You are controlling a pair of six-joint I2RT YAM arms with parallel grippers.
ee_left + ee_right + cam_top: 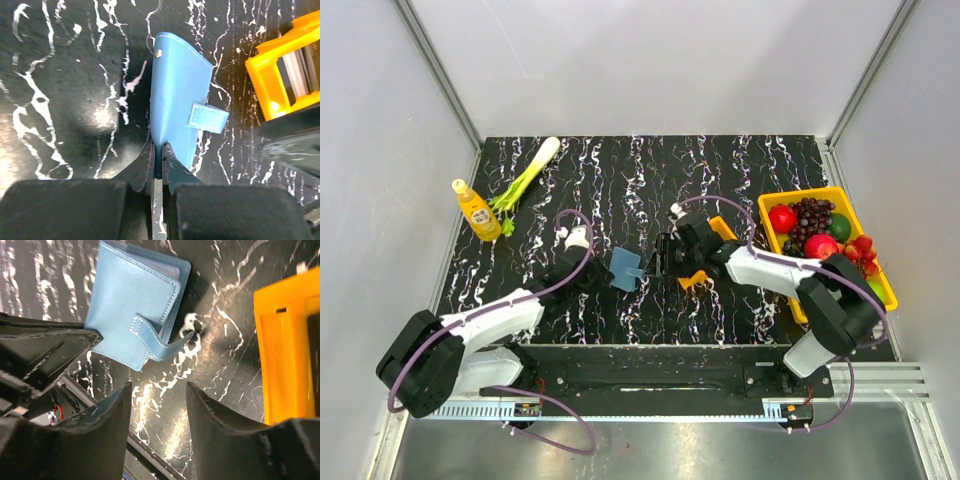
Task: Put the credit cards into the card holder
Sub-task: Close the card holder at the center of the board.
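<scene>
The left gripper (159,151) pinches only an edge of the card holder (175,95), which may twist loose if the spread right gripper (157,390) pushes it.

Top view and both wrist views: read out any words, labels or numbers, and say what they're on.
No text can be read.
yellow bottle: has a label, too small to read.
card holder: no text visible.
orange tray: no text visible.
</scene>
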